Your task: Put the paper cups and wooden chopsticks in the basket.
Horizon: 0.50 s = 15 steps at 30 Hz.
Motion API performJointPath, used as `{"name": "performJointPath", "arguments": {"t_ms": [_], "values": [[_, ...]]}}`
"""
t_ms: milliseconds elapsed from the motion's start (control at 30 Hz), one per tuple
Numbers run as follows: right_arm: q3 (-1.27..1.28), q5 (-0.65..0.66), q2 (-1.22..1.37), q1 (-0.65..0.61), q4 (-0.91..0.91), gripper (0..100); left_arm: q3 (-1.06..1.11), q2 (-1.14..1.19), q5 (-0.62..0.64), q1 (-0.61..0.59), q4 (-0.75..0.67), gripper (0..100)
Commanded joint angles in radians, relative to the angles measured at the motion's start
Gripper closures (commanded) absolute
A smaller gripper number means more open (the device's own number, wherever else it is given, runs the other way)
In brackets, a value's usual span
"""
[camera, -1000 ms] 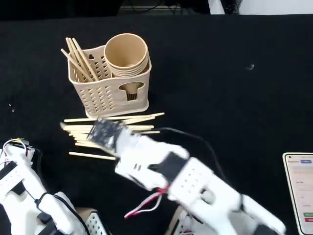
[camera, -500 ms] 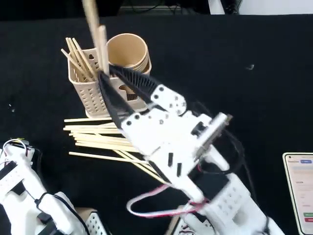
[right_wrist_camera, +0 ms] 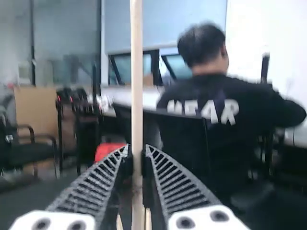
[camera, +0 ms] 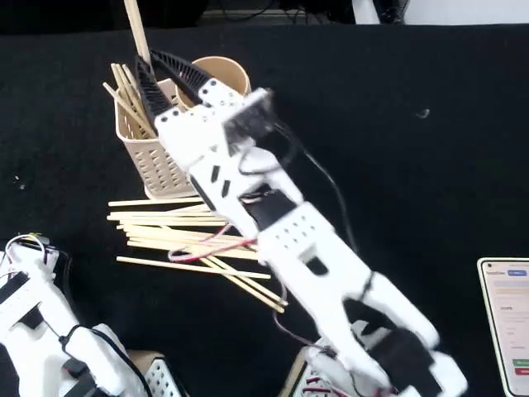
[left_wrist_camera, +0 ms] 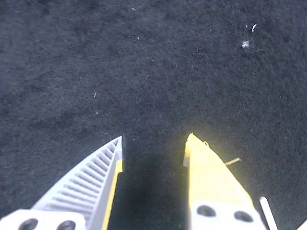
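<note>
Black ribbed fingers of the right gripper (camera: 147, 58) were clenched on 2 pale wooden chopsticks (camera: 134, 25). They were held close to upright, w/ most of their length sticking up past the fingertips. In the right wrist view the jaws stood nearly closed, w/ just the sticks' width left btwn them. The sticks' lower ends were hidden behind the fingers, so whether they reached inside anything couldn't be told.

This gripper hung just above the rim of the beige perforated plastic basket (camera: 178, 165). A stack of tan paper cups (camera: 227, 70) sat in 1 compartment, partly hidden by the white arm. A bundle of wooden chopsticks (camera: 124, 91) leaned in the other compartment.

More loose wooden chopsticks (camera: 178, 223) lay in a heap on the black cloth-covered table (camera: 413, 165), just in front of the basket, and a few were angled off under the arm.

The left gripper (left_wrist_camera: 153, 141) was released, jaws apart w/ nothing btwn them, pointing down at bare cloth. A white phone (camera: 506, 322) lay at the table's edge, well apart from the basket.
</note>
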Motion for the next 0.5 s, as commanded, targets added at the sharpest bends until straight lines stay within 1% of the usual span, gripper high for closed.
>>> {"name": "performJointPath", "arguments": {"t_ms": [0,100,167,267,467], "values": [[-0.079,-0.009,0.062,0.009,-0.014,98.5,-0.033,-0.009,0.002,0.010,-0.012,79],[-0.081,-0.008,0.087,-0.003,-0.012,96.7,-0.033,-0.011,0.002,0.010,-0.012,79],[-0.073,-0.008,0.087,-0.006,0.003,91.8,-0.033,-0.011,0.002,0.010,-0.012,79],[-0.071,-0.008,0.054,-0.015,0.083,86.5,-0.033,-0.011,0.002,0.010,-0.012,79],[-0.064,-0.009,-0.116,-0.020,0.285,86.3,-0.033,-0.011,0.002,0.010,-0.012,79]]}}
